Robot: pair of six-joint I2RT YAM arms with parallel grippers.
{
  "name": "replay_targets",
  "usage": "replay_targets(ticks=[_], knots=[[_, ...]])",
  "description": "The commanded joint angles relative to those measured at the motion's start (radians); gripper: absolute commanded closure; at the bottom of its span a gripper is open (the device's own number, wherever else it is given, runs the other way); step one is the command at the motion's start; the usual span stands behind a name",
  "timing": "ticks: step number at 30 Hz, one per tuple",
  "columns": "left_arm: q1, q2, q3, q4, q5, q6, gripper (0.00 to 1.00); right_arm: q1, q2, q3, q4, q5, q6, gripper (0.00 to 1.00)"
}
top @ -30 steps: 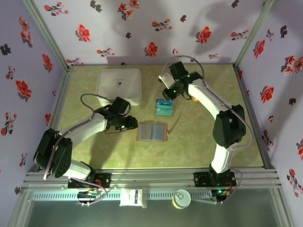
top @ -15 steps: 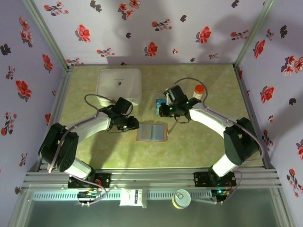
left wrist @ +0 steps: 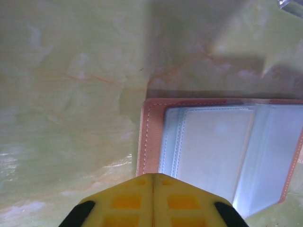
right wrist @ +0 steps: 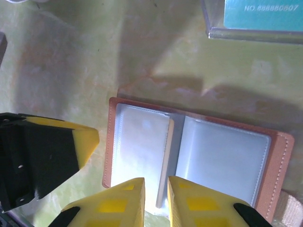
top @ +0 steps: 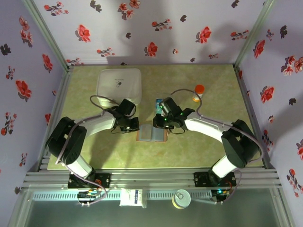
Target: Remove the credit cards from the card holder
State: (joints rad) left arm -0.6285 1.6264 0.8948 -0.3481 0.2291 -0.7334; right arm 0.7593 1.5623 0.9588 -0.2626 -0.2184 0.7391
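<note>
card holder [right wrist: 222, 163] open flat, pale sleeves

We see a green-yellow marbled table [top: 213, 146]. On it the card holder [right wrist: 222, 161] lies open between the left gripper [left wrist: 152, 182] and the right gripper [right wrist: 156, 187]. A clear plastic box [right wrist: 251, 19] sits just beyond the right gripper. A white box [top: 119, 84] sits beyond the left, and an orange-capped bottle [top: 199, 91] is further right.

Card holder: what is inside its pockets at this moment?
The card holder lies open: pale translucent sleeves, no card colour showing through, a tan leaf edge at the fold. The right gripper covers one end of the fold, so whatever sits there is hidden.
</note>
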Motion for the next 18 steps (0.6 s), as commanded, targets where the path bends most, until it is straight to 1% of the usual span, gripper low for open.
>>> replay_targets(ticks=[1, 11, 18], knots=[[-0.006, 0.019, -0.02, 0.025, 0.021, 0.009, 0.96, 0.018, 0.027, -0.002, 0.025, -0.005, 0.035, 0.79], [-0.007, 0.027, -0.058, 0.032, 0.047, 0.02, 0.99, 0.043, 0.098, 0.034, 0.018, -0.005, 0.054, 0.78], [-0.007, -0.004, -0.095, 0.037, 0.045, 0.012, 0.99, 0.067, 0.149, 0.058, 0.038, -0.034, 0.081, 0.74]])
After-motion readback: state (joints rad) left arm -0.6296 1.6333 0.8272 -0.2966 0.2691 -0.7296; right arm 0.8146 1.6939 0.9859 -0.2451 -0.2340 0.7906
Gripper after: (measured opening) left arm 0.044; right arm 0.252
